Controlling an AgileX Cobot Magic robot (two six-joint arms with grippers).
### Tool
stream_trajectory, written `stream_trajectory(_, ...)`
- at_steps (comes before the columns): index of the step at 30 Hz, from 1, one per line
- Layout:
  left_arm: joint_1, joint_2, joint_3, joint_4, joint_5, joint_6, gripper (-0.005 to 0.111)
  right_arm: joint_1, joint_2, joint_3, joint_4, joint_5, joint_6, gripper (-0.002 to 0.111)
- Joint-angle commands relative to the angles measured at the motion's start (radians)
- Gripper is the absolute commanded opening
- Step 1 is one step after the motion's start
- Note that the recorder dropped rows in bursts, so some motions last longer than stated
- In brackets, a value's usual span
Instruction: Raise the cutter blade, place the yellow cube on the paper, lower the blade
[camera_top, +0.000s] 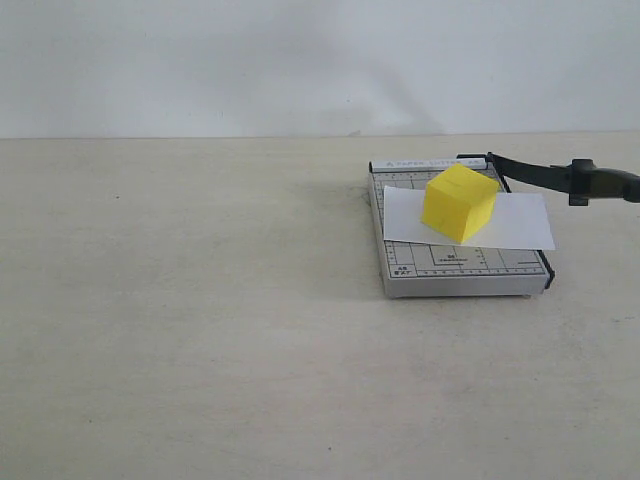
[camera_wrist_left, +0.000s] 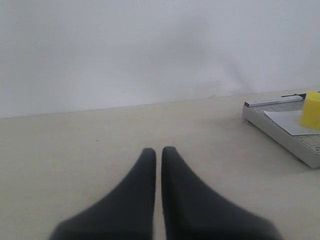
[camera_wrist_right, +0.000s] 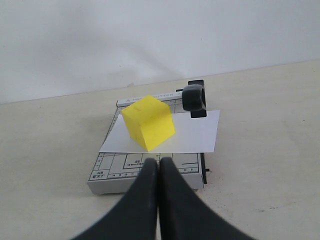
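Beige table (camera_top: 200, 350): yellow cube (camera_top: 460, 203) on paper (camera_top: 520, 222), on cutter base (camera_top: 460, 270).

Both grippers closed, tips aimed ahead

The left gripper (camera_wrist_left: 156, 150) is held low and close to level. Its two dark, tapered fingers (camera_wrist_left: 142, 192) are drawn together until only a hairline seam runs between them, and the rounded tips point to the wrist's own twelve o'clock. The broad finger bases blur nearest the lens. The right gripper (camera_wrist_right: 158, 161) has the same pose: jaws pressed flat against each other along their whole length, narrow tips side by side, aimed at that wrist's twelve o'clock. Neither pair holds anything.
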Motion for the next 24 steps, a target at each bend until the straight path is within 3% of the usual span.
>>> stream_trajectory(1, 0.003, -0.004, 0.004, -0.007, 0.001, 0.0, 0.004, 0.003, -0.003, -0.001, -0.006, -0.004, -0.002, 0.0)
stream_trajectory(24, 0.003, -0.004, 0.004, -0.007, 0.001, 0.0, 0.004, 0.003, -0.003, -0.014, -0.006, 0.058, 0.048, 0.0)
